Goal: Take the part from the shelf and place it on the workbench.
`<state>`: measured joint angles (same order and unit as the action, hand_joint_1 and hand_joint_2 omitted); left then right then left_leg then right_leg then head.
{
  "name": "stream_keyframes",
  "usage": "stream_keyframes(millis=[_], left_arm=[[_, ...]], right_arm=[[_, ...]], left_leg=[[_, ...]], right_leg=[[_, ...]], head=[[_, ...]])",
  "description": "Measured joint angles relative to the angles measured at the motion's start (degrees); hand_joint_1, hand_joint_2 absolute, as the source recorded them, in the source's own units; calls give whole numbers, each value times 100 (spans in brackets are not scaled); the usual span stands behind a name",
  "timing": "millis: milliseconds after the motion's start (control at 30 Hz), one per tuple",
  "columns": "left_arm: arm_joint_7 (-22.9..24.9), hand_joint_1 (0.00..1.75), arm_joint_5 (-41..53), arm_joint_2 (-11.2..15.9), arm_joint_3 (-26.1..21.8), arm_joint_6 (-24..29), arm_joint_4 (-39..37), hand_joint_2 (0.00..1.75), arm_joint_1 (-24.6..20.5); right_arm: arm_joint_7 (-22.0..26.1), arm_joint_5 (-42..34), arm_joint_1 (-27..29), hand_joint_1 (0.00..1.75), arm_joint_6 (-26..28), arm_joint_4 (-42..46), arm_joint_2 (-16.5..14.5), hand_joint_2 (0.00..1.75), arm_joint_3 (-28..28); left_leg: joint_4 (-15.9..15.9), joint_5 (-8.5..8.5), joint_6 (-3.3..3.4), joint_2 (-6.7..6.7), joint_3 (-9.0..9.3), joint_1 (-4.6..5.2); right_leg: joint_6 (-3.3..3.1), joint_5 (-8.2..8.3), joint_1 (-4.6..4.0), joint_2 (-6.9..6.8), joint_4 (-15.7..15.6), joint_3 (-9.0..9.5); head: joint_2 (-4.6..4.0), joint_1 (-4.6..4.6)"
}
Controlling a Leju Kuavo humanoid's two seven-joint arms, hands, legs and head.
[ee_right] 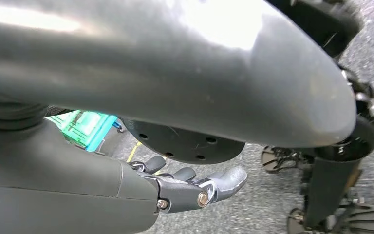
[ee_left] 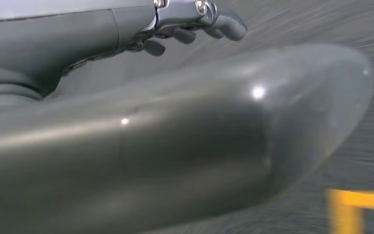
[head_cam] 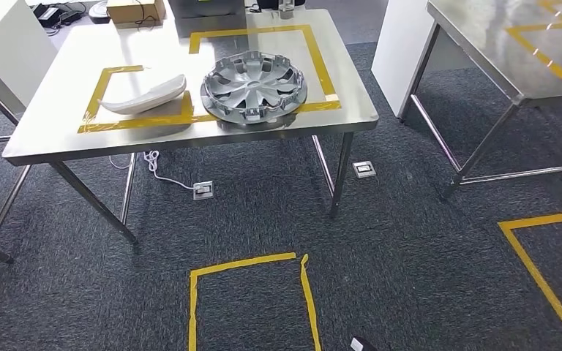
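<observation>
**A:** What does the robot see from its head?

**B:** A steel tabletop (head_cam: 58,110) stands ahead on dark carpet, marked with yellow tape outlines. A silver wheel cover (head_cam: 254,85) lies on it, over the near edge of the right outline. Just left of it lies a white curved part (head_cam: 146,95), mostly inside the left outline. The two sit close together but do not touch. A second steel table (head_cam: 512,51) stands to the far right. A yellow tape square (head_cam: 252,300) marks the floor near the robot.

**A:** And the hands?

**B:** Both hang low beside the body. The left hand (ee_left: 195,24) is empty, its fingers loosely curled and apart. The right hand (ee_right: 190,187) is the same, holding nothing, fingers slightly parted.

**A:** Which step is this?

**B:** No shelf appears in these pictures. With parts resting on the tabletop and both hands empty, the robot seems to be between carries, either finished with a placement or about to fetch again.

**A:** What does the next move call for?

**B:** Probably turning and walking to the shelf, then raising a hand to grasp a part.
</observation>
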<state>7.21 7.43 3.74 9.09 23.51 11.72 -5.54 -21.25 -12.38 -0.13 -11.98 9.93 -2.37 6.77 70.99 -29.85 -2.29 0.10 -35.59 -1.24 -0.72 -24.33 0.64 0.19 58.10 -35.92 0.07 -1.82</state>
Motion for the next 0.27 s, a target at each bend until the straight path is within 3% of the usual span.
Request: stream_keyframes(millis=[67, 100, 133, 200, 267], left_arm=[[121, 0, -286, -61, -417, 66, -32, 0, 153], [151, 0, -323, -96, -575, 72, -47, 0, 193], [175, 0, -342, -123, -693, 72, -64, 0, 231], [193, 0, -384, -168, -878, 74, -104, 0, 329], [169, 0, -421, -195, -992, 77, -129, 0, 396]], right_arm=[[-10, 2, 0, 0, -7, 0, 8, 0, 13], [-13, 21, -6, 0, -17, 0, 12, 0, 16], [-12, 52, -11, 0, -28, 0, 15, 0, 18], [32, 130, -9, 0, -44, -2, 16, 0, 12], [98, 189, 8, 0, -45, -3, 14, 0, 1]], left_leg=[[-822, -94, -3, -21, 642, -10], [-1122, -189, 29, -32, 832, 9], [-1274, -244, 82, -41, 901, 50], [-1307, -172, 227, -13, 816, 99], [-1312, -86, 326, 20, 736, 113]], right_leg=[[84, 97, -2, -46, 31, -102], [127, 142, 2, -73, 41, -125], [168, 189, 19, -95, 37, -136], [251, 239, 75, -107, 39, -152], [297, 78, 102, -97, 147, -207]], head=[[0, -14], [0, -26], [0, -40], [0, -46], [0, -52]])
